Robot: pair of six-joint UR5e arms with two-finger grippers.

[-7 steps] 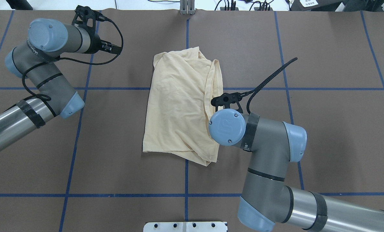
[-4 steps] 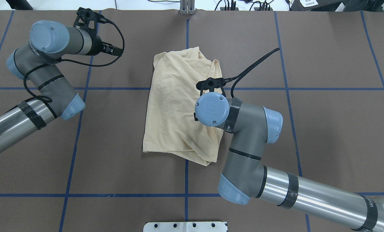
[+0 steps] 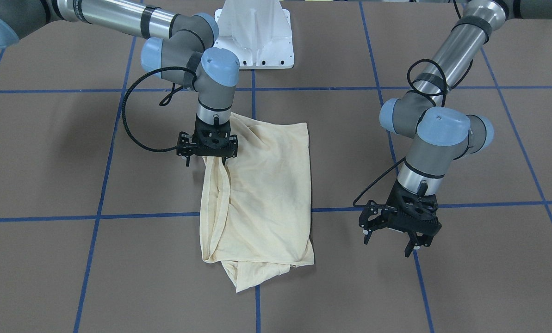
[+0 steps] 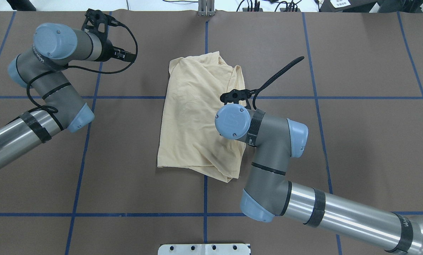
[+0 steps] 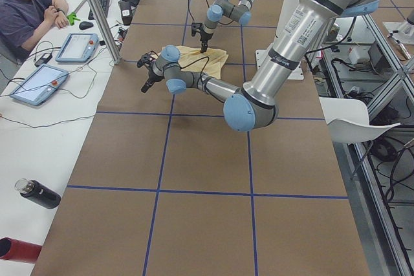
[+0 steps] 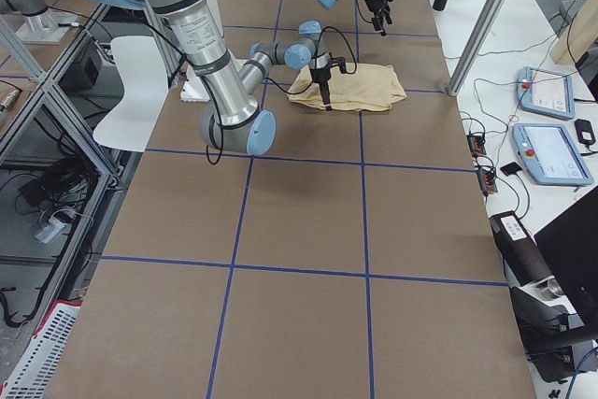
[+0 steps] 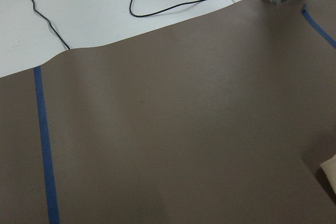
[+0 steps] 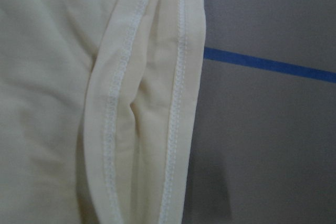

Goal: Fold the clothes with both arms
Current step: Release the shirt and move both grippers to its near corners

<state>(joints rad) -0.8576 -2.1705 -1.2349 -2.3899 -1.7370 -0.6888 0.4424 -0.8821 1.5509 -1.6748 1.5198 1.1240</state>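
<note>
Thin, wrinkled cream T-shirt (image 3: pixel 266 185) folded lengthwise on table (image 3: pixel 49 185). Right end effector (image 3: pixel 206 161) spread over T-shirt's edge; left end effector (image 3: pixel 389 245) released, well apart from T-shirt. Double-stitched hem (image 8: pixel 176 103) clear only at right wrist.

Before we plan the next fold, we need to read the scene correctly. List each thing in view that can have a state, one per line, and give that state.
cream T-shirt, folded into a narrow rectangle, lying on the table, one corner rumpled
right pincer, open, pointing down, low over the shirt's hemmed edge, holding nothing
left pincer, open, empty, above bare table, apart from the shirt
</note>
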